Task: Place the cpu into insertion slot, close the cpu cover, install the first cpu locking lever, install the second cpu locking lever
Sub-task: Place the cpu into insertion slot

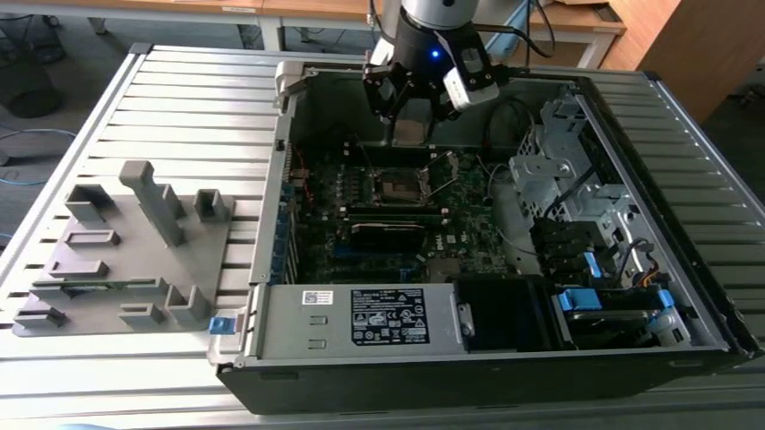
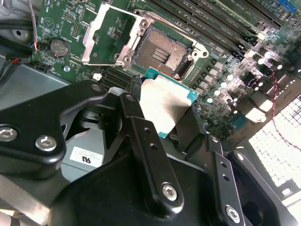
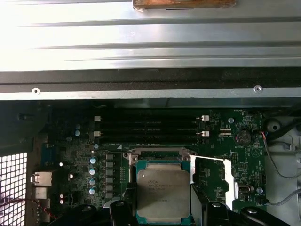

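Observation:
My gripper (image 1: 413, 115) is shut on the cpu (image 1: 410, 133), a flat silver-topped chip with a teal edge, and holds it by two opposite sides. In both wrist views the cpu (image 2: 164, 101) (image 3: 163, 190) hangs above the motherboard, apart from the insertion slot (image 2: 162, 52). That dark square socket (image 1: 397, 186) lies bare and uncovered. The cpu cover (image 2: 106, 35) is swung open beside it, and in the first wrist view the cover (image 3: 228, 181) stands next to the held chip. The black fingers (image 2: 138, 125) flank the chip.
The open computer case sits on a slatted metal table (image 1: 179, 98). A labelled power supply box (image 1: 358, 318) lies at the near end and a drive cage (image 1: 562, 170) on the exterior view's right. Long memory slots (image 3: 150, 127) run beside the socket. A grey fixture (image 1: 120, 251) stands on the exterior view's left.

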Robot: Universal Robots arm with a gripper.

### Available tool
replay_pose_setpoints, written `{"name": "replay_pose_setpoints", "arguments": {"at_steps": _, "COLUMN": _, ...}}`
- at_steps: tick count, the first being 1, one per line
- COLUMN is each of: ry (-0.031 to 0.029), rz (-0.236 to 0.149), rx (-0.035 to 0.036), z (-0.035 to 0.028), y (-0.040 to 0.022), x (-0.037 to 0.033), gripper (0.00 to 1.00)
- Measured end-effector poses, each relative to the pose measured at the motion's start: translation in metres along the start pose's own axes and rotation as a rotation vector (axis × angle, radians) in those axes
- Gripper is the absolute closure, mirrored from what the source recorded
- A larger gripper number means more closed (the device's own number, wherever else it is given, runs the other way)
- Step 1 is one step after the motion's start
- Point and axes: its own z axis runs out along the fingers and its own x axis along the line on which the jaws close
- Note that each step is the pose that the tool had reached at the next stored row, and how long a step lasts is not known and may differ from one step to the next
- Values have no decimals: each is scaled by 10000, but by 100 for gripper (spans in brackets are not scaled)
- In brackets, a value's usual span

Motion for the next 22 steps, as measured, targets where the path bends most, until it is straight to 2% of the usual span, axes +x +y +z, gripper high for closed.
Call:
{"name": "replay_pose_setpoints", "arguments": {"at_steps": 12, "ry": -2, "rz": 4, "rx": -4, "z": 21, "y": -2, "x": -1, "gripper": 46}}
{"name": "replay_pose_setpoints", "arguments": {"at_steps": 18, "ry": -17, "rz": 216, "rx": -2, "z": 35, "y": -3, "x": -1, "gripper": 46}}
{"name": "replay_pose_setpoints", "arguments": {"at_steps": 22, "ry": -19, "rz": 219, "rx": -4, "z": 36, "y": -3, "x": -1, "gripper": 46}}
